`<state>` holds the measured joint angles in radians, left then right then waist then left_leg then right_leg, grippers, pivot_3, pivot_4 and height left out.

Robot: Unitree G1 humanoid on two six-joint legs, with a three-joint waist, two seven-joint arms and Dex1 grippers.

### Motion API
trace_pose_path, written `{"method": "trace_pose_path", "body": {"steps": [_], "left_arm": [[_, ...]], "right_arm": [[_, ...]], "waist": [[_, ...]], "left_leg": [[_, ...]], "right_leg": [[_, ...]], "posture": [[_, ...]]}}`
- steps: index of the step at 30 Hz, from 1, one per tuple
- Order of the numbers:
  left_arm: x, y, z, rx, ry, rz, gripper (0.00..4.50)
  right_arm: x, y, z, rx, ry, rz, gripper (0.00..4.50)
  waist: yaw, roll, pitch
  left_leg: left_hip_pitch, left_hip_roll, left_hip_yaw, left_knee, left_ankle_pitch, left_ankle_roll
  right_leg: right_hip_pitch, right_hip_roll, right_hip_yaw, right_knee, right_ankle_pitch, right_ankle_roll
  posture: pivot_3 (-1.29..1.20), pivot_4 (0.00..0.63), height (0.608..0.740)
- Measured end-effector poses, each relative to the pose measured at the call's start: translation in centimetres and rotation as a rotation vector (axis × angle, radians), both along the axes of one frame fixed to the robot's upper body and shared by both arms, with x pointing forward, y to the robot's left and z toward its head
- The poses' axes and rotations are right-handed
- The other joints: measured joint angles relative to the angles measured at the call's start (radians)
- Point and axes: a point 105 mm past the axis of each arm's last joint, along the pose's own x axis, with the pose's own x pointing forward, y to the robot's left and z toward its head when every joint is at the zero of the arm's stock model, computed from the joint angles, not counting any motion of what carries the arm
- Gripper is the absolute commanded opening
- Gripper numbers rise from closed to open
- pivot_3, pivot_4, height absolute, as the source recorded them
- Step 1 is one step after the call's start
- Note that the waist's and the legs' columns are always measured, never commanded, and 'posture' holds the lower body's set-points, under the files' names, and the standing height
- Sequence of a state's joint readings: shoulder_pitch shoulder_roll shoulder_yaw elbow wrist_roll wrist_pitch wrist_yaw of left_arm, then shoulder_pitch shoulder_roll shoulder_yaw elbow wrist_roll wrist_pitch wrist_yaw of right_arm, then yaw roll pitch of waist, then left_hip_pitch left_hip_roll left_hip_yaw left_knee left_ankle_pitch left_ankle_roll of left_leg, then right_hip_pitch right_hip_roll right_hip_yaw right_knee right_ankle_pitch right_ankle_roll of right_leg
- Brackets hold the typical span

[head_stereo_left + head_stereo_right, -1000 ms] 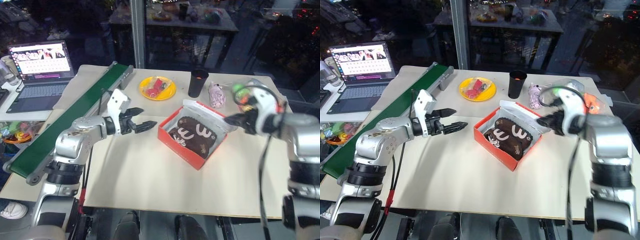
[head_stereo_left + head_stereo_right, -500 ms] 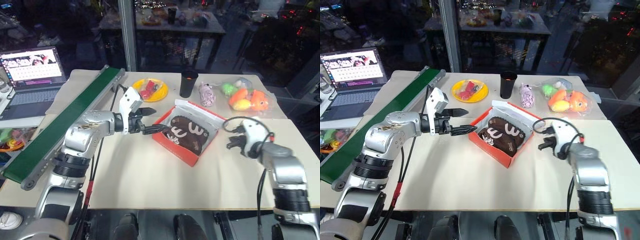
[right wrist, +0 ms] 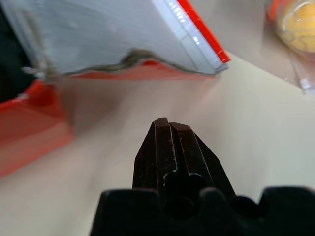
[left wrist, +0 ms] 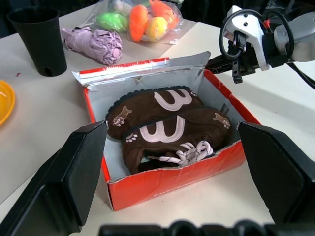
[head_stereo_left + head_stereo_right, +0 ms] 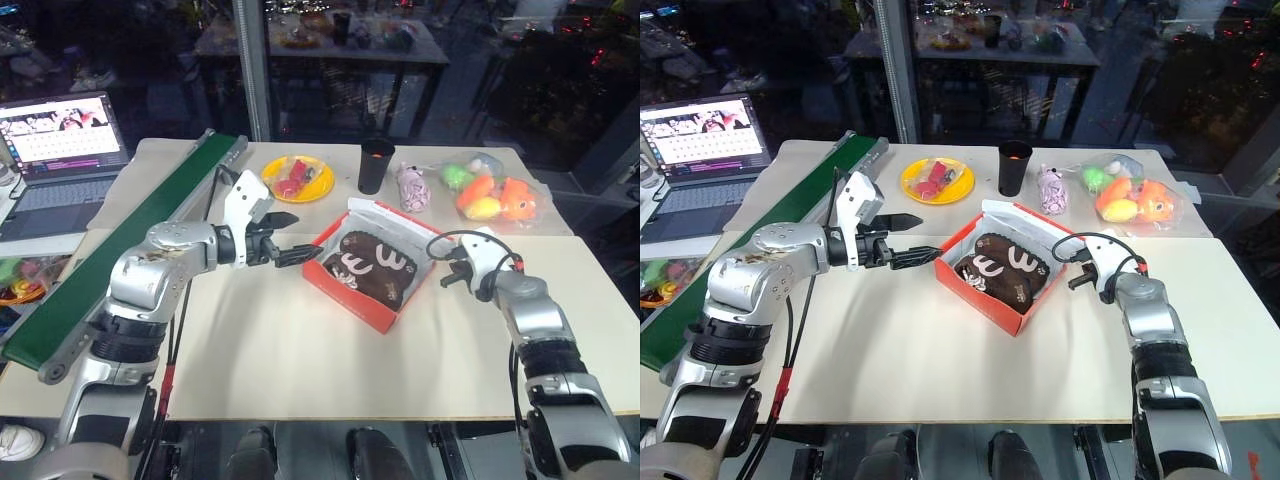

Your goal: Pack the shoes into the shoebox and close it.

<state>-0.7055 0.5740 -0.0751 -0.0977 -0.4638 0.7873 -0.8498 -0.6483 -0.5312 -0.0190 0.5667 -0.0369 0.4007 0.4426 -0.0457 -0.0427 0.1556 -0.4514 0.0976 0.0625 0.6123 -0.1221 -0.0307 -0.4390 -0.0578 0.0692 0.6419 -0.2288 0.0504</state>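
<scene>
I find the pair of dark brown lace-up shoes [image 4: 165, 130] inside the open red cardboard shoebox [image 5: 352, 300], mid-worktop [image 5: 300, 370]. My left pincer [image 5: 300, 250] stands wide beside its near-left edge. My right pincer [image 5: 1073, 282], pressed together and empty, sits by the white lid flap [image 3: 108, 34]; bare worktop lies in front.

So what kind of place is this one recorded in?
Probably a robotics lab or demo room, at night: a green conveyor belt runs along the table, an open laptop sits beside it, and props like bagged toy fruit lie behind the shoebox.
</scene>
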Motion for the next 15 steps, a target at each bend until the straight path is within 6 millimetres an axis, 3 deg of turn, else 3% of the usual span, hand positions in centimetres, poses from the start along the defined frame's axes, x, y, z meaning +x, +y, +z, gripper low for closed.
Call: {"method": "trace_pose_path", "body": {"steps": [3,10,15], "left_arm": [[0.0,-0.1,0.1,-0.005,-0.003,0.0,4.5],[0.0,-0.1,0.1,-0.008,-0.003,0.005,4.5],[0.1,-0.2,0.0,-0.011,-0.001,0.003,4.5]], "right_arm": [[0.5,3.0,-0.8,0.077,-0.001,0.098,0.02],[0.1,5.0,-1.8,0.137,0.025,0.186,0.02],[-1.7,7.2,-2.2,0.19,0.068,0.265,0.02]], "waist": [[-0.004,0.0,0.0],[0.0,0.0,0.0],[-0.001,0.0,0.0]], "left_leg": [[0.004,0.0,0.0,-0.001,0.0,0.0],[0.004,0.0,0.0,-0.001,0.0,0.0],[0.004,0.0,0.0,-0.001,0.0,0.0]], "right_leg": [[0.003,0.0,0.0,0.001,0.0,0.0],[0.003,0.0,0.0,0.001,0.0,0.0],[0.002,0.001,0.0,0.002,0.0,0.0]], "posture": [[0.0,0.15,0.736],[0.0,0.15,0.736],[0.0,0.15,0.736]]}}
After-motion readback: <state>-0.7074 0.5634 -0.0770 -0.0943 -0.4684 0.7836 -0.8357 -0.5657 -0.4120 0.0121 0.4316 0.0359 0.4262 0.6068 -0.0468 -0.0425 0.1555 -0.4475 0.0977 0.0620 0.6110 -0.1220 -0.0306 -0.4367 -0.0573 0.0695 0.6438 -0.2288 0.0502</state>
